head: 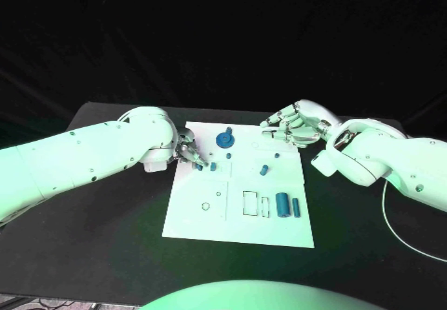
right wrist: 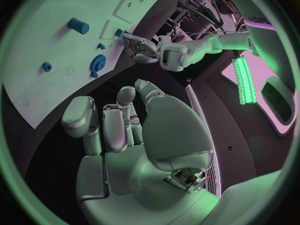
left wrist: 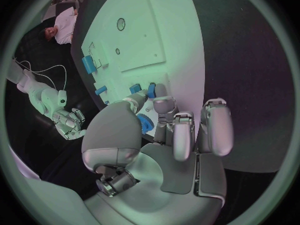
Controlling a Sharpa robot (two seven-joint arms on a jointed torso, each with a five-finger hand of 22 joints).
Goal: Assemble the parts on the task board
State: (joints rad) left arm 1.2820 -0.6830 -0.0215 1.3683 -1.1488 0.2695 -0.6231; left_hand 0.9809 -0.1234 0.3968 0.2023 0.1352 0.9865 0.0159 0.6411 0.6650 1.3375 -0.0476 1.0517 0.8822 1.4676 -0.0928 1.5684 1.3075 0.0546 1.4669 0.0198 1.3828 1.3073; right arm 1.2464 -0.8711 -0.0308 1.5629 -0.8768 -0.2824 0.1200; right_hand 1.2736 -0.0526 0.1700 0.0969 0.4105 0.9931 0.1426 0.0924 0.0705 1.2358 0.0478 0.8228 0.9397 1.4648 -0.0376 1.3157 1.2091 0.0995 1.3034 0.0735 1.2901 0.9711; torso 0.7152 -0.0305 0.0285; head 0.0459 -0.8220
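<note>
My left hand (head: 183, 152) sits at the board's (head: 200, 219) left edge, fingertips on the small peg (head: 198, 166); whether it's actually gripped, I cannot tell. My right hand (head: 294, 124) hovers off the far corner, fingers loosely curled, empty, probably leaving room. The gear (head: 225, 139) stands between them.

Two smooth white arms with rounded, bulging casings, dotted with small dark screw holes along the shells. Left arm (head: 84, 158) thick and tubular, swelling to a domed wrist housing. Right arm (head: 391, 161) similar, with a dark ring at the wrist joint and a thin pale cable trailing off beside the forearm. Left hand (head: 189, 152) and right hand (head: 291, 124) both silver, many-fingered, with rounded metallic segments. Up close, broad glossy palm plates, padded blunt fingertips (left wrist: 215, 125), dark hinge gaps between segments, small exposed mechanical parts near the thumb base (right wrist: 181, 177).
</note>
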